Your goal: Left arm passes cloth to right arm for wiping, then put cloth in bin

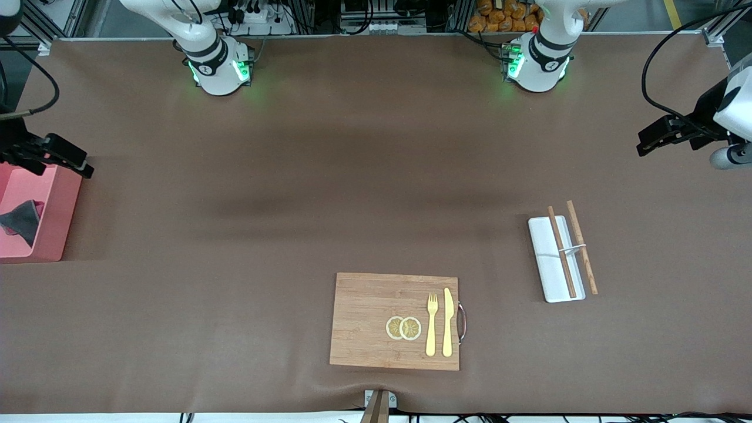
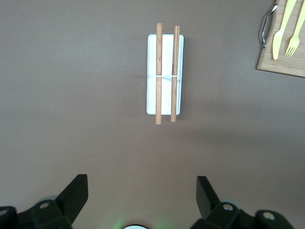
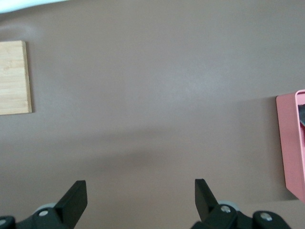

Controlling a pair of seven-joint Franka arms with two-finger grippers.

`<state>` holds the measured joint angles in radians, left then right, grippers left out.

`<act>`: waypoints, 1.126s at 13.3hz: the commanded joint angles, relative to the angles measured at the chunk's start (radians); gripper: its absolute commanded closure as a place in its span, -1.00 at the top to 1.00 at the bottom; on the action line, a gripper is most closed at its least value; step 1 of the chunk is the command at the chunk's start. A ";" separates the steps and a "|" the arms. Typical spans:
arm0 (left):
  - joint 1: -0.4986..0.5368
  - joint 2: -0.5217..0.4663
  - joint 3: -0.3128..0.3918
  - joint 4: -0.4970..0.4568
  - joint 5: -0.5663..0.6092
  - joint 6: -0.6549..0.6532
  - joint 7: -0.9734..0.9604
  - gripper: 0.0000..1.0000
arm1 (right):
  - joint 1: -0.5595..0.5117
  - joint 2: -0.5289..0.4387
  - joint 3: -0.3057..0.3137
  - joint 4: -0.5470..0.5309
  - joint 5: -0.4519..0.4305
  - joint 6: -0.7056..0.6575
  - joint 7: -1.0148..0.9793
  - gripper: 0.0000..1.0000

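Cloth (image 1: pixel 22 221) lying crumpled in pink bin (image 1: pixel 56 217) at bench (image 1: pixel 329 176) edge by right arm's end, right end effector (image 1: pixel 75 164) spread, empty, over bin's rim, left end effector (image 1: pixel 646 144) spread, empty, over bench edge at left arm's end.

left pincer (image 2: pixel 142 198) open, empty; right pincer (image 3: pixel 140 198) open — both arms raised

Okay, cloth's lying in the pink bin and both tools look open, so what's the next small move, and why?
Probably none beyond parking: the cloth already lies inside the bin. The right tool hangs open and empty by the bin's rim; the left tool waits open at its own end. Lifting the right arm clear seems sensible.
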<state>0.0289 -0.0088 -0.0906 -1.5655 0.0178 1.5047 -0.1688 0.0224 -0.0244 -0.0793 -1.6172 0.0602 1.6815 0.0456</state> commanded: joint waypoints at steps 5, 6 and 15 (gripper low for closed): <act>0.005 -0.017 -0.003 0.010 -0.012 -0.011 0.000 1.00 | -0.009 0.098 0.006 0.166 -0.017 -0.013 0.002 1.00; 0.006 -0.017 -0.004 0.012 -0.012 -0.011 0.002 1.00 | -0.004 0.101 0.006 0.166 -0.016 -0.013 0.002 1.00; -0.004 -0.003 -0.004 0.054 -0.002 -0.011 0.009 1.00 | 0.019 0.107 0.009 0.163 -0.100 -0.029 0.002 1.00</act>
<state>0.0266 -0.0088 -0.0937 -1.5328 0.0178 1.5050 -0.1687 0.0393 0.0688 -0.0683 -1.4831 -0.0230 1.6710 0.0435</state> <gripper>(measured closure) 0.000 0.000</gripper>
